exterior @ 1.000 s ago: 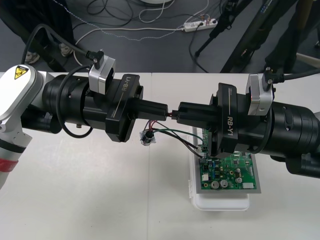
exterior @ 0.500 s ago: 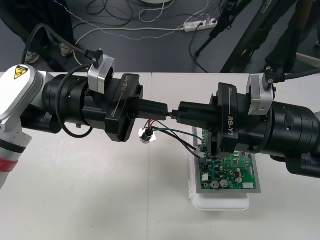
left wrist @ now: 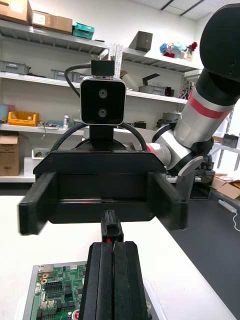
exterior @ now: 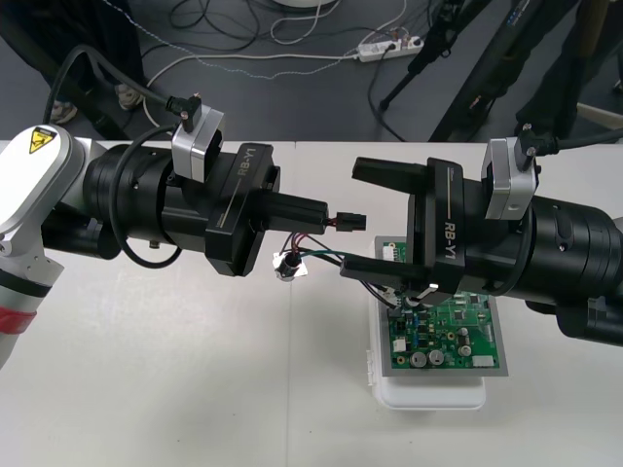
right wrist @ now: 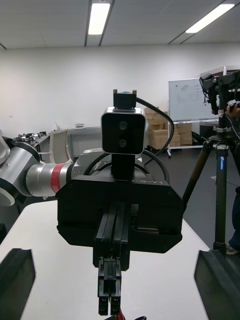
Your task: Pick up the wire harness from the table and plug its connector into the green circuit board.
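My left gripper (exterior: 326, 216) hovers above the table, shut on the wire harness just behind its small black plug (exterior: 348, 222), which sticks out toward the right arm. The red, black and green wires (exterior: 326, 255) droop below it to the round metal socket (exterior: 287, 265). My right gripper (exterior: 352, 220) faces it, open, with one finger above the plug and one below, touching neither. In the left wrist view the plug (left wrist: 111, 230) stands at the tips of my shut fingers (left wrist: 113, 280). The green circuit board (exterior: 448, 336) lies on its white base (exterior: 428, 394) under the right arm.
The right wrist view has the left gripper (right wrist: 110, 297) close in the middle, between my own spread fingers (right wrist: 17, 280). The table's far edge runs just behind both arms. Bare tabletop lies to the front left of the board.
The right gripper has opened and let go of the plug, which it gripped a second ago. The left gripper keeps its hold, and neither arm has shifted much.
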You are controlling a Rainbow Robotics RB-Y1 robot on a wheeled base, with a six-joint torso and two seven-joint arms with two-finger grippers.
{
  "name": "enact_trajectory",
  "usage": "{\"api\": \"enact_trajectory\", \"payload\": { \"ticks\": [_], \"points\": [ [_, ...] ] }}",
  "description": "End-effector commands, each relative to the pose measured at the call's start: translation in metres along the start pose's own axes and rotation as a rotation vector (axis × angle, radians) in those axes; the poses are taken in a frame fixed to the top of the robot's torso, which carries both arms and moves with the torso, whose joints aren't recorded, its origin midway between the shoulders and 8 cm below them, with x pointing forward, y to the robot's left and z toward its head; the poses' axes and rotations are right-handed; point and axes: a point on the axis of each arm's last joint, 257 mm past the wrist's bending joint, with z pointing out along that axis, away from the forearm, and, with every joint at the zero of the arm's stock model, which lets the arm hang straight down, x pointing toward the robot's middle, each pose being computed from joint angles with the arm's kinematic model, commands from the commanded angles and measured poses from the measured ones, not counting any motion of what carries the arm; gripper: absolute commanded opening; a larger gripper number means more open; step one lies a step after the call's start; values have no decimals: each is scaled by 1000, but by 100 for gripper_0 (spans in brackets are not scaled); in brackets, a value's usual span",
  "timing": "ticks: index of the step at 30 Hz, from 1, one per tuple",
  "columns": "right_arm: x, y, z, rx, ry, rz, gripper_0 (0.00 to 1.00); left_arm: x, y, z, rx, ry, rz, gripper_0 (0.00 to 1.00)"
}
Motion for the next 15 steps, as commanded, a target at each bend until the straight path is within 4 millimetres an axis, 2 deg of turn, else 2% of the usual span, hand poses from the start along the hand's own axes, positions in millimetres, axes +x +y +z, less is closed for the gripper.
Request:
{"api": "enact_trajectory", "payload": {
  "ticks": [1, 15],
  "points": [
    [-20, 8, 11, -32, -39, -80, 100, -21, 3, 12, 16, -11, 83, 0],
    [-18, 1, 1, -24, -4, -89, 100, -2, -4, -4, -15, -5, 31, 0]
  ]
}}
